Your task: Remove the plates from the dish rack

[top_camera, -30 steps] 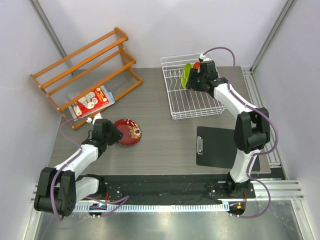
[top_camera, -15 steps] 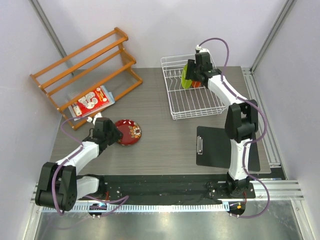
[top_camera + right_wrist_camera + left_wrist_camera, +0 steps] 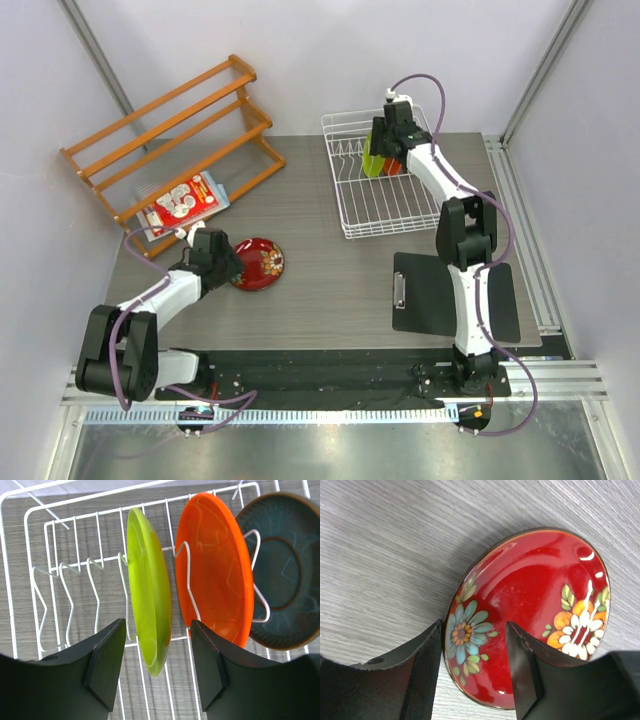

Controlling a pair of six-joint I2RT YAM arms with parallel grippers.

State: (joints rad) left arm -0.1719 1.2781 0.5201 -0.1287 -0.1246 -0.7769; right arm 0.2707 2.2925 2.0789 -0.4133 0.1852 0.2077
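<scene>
The dark red plate (image 3: 530, 605) with painted flowers is lying flat on the grey table (image 3: 380, 540), right under and ahead of the left gripper (image 3: 474, 630). That gripper's fingers are standing apart, one to each side of the plate's near rim, and they are not pinching it.

The lime green plate (image 3: 148, 595) is standing on edge in the dish rack (image 3: 390, 210), directly in front of the right gripper (image 3: 157, 625). Its lower edge is reaching into the gap between the two fingers. Those fingers are also standing apart, with space showing on both sides of the plate. Just to the right of that gripper's line, the orange plate (image 3: 215, 570) is leaning in the next slot. The dark teal plate (image 3: 285, 570) is sitting further right again, behind a wire prong.

Beyond the left gripper and to its left, a wooden shelf (image 3: 170, 130) is standing at the table's far corner, with a red and white packet (image 3: 183, 203) lying at its foot. A black clipboard (image 3: 440, 290) is lying near the right arm's base.
</scene>
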